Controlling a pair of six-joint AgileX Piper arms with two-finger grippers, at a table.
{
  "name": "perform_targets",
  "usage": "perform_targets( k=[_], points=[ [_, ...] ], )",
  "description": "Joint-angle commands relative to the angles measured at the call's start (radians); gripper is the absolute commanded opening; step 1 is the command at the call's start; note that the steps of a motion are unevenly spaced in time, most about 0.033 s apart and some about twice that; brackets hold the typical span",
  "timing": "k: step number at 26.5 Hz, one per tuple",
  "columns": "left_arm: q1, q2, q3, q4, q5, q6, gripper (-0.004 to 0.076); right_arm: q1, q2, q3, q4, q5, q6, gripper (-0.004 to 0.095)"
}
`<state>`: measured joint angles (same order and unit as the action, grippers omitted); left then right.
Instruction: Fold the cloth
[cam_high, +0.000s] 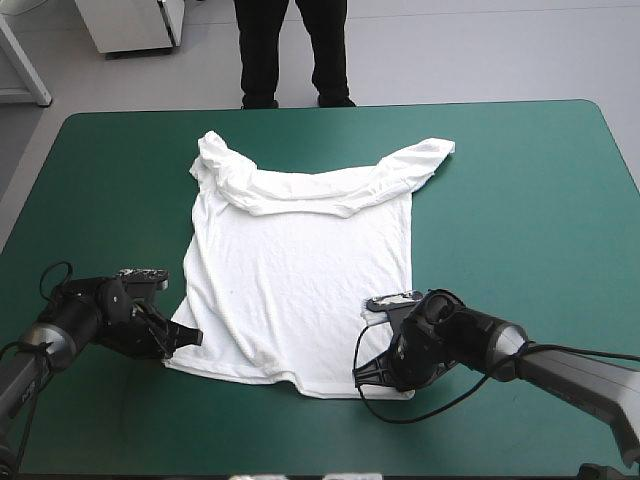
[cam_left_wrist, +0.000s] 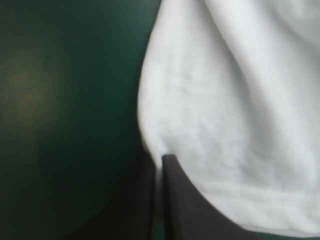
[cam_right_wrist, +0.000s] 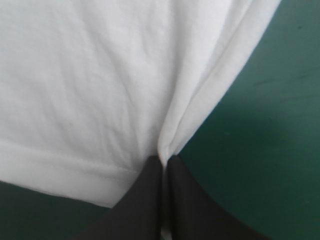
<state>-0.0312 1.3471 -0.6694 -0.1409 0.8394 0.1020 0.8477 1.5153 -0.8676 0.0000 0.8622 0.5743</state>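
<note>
T-shirt (cam_right_wrist: 100, 75) fold between shut jaws

**White, teal-green, black**

The T-shirt (cam_high: 300, 270) is plain white all over (its hem stitching the same white, a faint line). The table cover (cam_high: 520, 200) under it is one even teal-green, unpatterned. The left gripper (cam_high: 193, 338) and the right gripper (cam_high: 358, 377) both show solid black fingers.

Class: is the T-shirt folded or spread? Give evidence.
Spread: the T-shirt lies open, shoulders rumpled at the far end; left gripper and right gripper pinch its near corners.
</note>
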Motion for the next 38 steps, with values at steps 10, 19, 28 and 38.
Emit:
perform_targets(
  k=[10, 19, 28, 38],
  points=[
    [-0.006, -0.253, -0.488, -0.247, 0.218, 0.056, -0.0010, -0.069, -0.460, -0.338, -0.442, 0.357, 0.012, -0.0017],
    [-0.006, -0.266, -0.987, -0.337, 0.227, 0.077, -0.0010, -0.128, -0.463, -0.838, -0.606, 0.386, -0.206, -0.0017],
    [-0.006, -0.246, -1.397, -0.382, 0.134, 0.077, -0.0010, -0.128, -0.343, -1.312, -0.625, 0.386, -0.402, -0.0017],
    [-0.006, -0.194, -1.670, -0.470, 0.050, 0.104, -0.0010, -0.128, -0.210, -1.757, -0.537, 0.348, -0.527, -0.0015]
  ],
)
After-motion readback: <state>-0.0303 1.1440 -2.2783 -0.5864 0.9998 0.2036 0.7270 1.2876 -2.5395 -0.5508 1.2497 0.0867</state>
